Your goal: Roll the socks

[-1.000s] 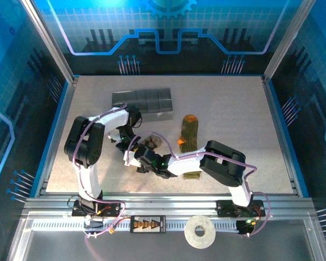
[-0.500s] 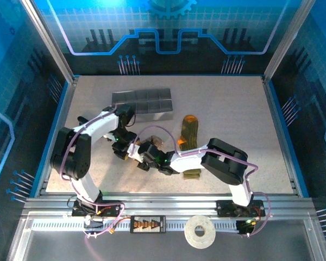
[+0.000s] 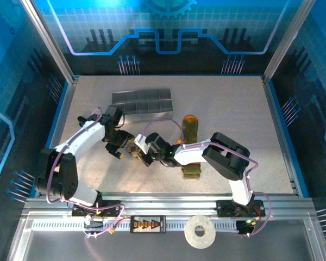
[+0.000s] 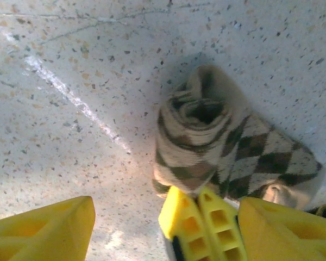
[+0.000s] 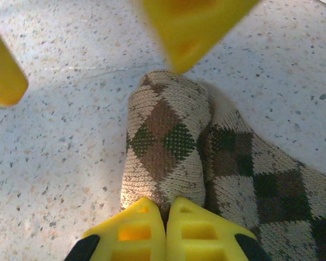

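Right claw (image 5: 164, 211) first: its 2 yellow fingers are pressed together, tips set against the near edge of the beige argyle sock (image 5: 168, 141). Whether a fold of knit is nipped between them I cannot tell. Facing it, the left claw (image 5: 95, 73) stands apart, opening toward the roll and holding nothing.

The argyle sock lies on the counter (image 5: 49, 163) between the 2 claws, 1 end curled into a loose roll and the rest trailing flat beside the right claw. Farther right, the olive green sock (image 3: 190, 132) lies flat, partly under the right arm. The grey tray (image 3: 141, 101) sits beyond.

Sock 1 looks part rolled. Next, I judge, the left claw must close on the roll and turn it along the flat tail while the right pins it. A slack hold could let the coil spring open.
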{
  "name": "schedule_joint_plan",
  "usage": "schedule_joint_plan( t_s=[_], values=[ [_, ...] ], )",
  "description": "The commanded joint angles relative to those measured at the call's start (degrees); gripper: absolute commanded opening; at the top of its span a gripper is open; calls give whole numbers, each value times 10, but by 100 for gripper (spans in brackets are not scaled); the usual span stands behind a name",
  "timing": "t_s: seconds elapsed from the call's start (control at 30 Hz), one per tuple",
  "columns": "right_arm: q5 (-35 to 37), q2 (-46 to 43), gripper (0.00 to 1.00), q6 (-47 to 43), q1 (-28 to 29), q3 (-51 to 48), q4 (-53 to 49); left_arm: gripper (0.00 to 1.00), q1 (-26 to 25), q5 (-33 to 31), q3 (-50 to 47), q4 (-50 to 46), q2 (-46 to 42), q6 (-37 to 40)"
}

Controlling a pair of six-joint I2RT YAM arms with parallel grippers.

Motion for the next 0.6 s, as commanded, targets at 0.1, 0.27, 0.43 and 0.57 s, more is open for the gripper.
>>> schedule_joint_plan(
  t_s=[0.1, 0.27, 0.43, 0.57],
  values=[
    [-60, 81, 0, 103, -53, -47, -162, 68, 0, 27, -55, 92, -37, 74],
    [-96, 92, 0, 141, -68, -59, -146, 64, -5, 26, -77, 160, -33, 103],
    [-124, 107, 0, 172, -79, -63, -147, 58, -7, 19, -76, 186, 11, 135],
    [-141, 118, 0, 201, -90, -70, -141, 54, -9, 11, -73, 198, 36, 155]
  ],
)
